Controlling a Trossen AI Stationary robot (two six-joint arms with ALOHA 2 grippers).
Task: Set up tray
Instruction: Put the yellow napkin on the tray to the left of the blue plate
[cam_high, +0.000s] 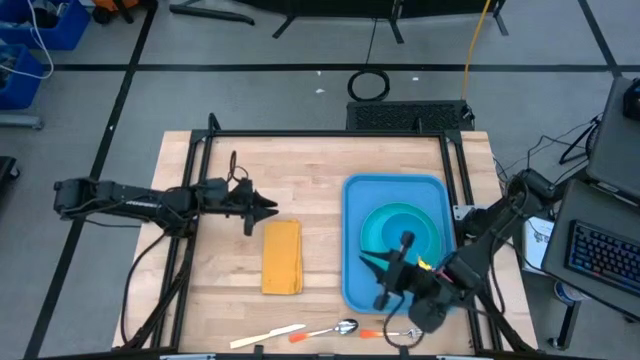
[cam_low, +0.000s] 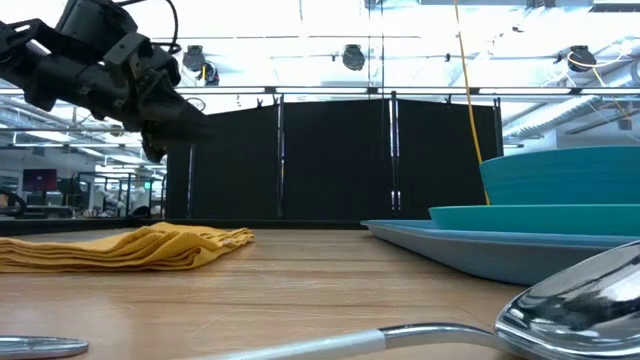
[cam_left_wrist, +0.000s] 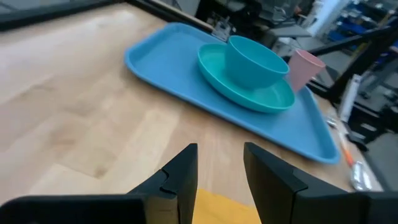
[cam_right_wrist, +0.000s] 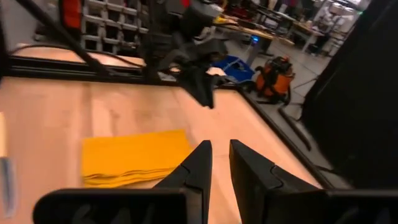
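Spoon (cam_low: 560, 305), metal, lies nearest the low camera at the counter's (cam_high: 320, 170) front edge, between a pale knife (cam_high: 268, 336) and an orange-handled fork (cam_high: 390, 333).
Tray (cam_high: 355, 240), large, bright blue: right half of counter, carrying turquoise plate (cam_left_wrist: 217, 74), blue bowl (cam_left_wrist: 255, 59), pink cup (cam_left_wrist: 303, 67).
Napkin (cam_high: 282, 256), yellow-orange, folded: left of tray, apart from it.
Left gripper (cam_high: 270, 207): raised beyond the napkin's far end, jaws slightly parted, empty.
Right gripper (cam_high: 372, 262): over tray, jaws narrowly parted, empty.
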